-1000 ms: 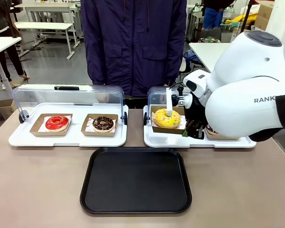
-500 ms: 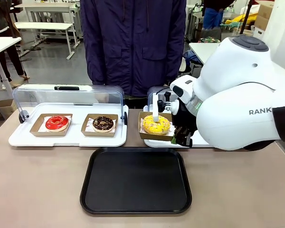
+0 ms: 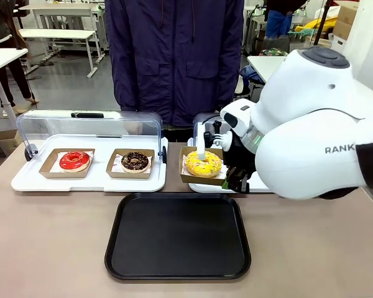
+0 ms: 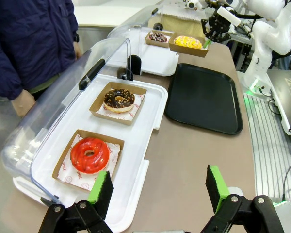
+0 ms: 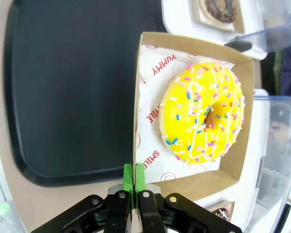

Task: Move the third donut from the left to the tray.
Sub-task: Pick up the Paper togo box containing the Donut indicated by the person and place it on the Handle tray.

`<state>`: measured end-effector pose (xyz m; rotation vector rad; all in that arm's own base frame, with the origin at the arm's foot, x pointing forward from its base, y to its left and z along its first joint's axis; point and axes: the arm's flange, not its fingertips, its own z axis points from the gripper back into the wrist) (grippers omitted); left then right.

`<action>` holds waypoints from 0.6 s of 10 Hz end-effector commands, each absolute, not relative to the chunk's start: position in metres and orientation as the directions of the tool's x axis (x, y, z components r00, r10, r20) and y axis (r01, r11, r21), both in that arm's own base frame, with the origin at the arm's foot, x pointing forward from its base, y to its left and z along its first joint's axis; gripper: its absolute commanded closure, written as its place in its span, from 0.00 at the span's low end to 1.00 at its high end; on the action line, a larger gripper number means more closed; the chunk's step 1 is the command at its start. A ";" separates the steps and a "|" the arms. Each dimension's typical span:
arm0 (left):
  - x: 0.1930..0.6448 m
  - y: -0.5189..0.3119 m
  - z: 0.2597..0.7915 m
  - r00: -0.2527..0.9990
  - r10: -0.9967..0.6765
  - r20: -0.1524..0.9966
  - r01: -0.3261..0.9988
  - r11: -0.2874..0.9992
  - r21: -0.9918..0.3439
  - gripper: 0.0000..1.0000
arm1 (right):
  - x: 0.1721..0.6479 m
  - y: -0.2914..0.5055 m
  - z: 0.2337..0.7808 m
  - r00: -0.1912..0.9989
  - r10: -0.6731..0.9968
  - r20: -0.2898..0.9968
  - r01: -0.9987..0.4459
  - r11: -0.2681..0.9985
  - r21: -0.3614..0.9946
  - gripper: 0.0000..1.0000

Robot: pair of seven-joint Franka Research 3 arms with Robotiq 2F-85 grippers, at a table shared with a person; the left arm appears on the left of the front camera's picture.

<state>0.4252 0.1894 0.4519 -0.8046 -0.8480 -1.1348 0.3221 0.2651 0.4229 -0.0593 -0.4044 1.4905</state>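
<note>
On the brown tabletop in front of me, the black tray lies flat in the middle, nearest the robot's side, with nothing on it. Beyond it sit two white display trays with clear lids tipped back. The left display tray holds a red-iced donut and a chocolate donut, each in its own brown cardboard boat. A person in a dark blue jacket stands at the far edge of the table, and behind them I see a grey floor with white work tables.

My right gripper has its jaws pinched tight on the side wall of the cardboard boat that carries the yellow donut. In the front view the boat sits at the near left corner of the right display tray, just behind the black tray's far rim; I think it is lifted slightly, but I cannot tell for sure. The right wrist view shows the boat's edge overhanging the black tray.

My left gripper hangs over the table's left end beside the red donut's tray, its jaws spread wide and holding nothing.
</note>
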 end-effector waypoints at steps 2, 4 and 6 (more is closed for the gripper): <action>0.423 0.188 0.453 0.203 -0.427 0.881 0.967 0.228 -0.112 0.00 | 0.275 0.284 0.400 0.107 0.973 0.207 -0.930 0.171 -0.325 0.98; 0.423 0.188 0.453 0.203 -0.427 0.881 0.967 0.228 -0.112 0.00 | 0.256 0.292 0.385 0.105 0.977 0.186 -0.947 0.155 -0.283 0.98; 0.423 0.188 0.453 0.203 -0.427 0.881 0.967 0.228 -0.112 0.00 | 0.252 0.295 0.369 0.090 0.984 0.153 -0.961 0.126 -0.247 0.98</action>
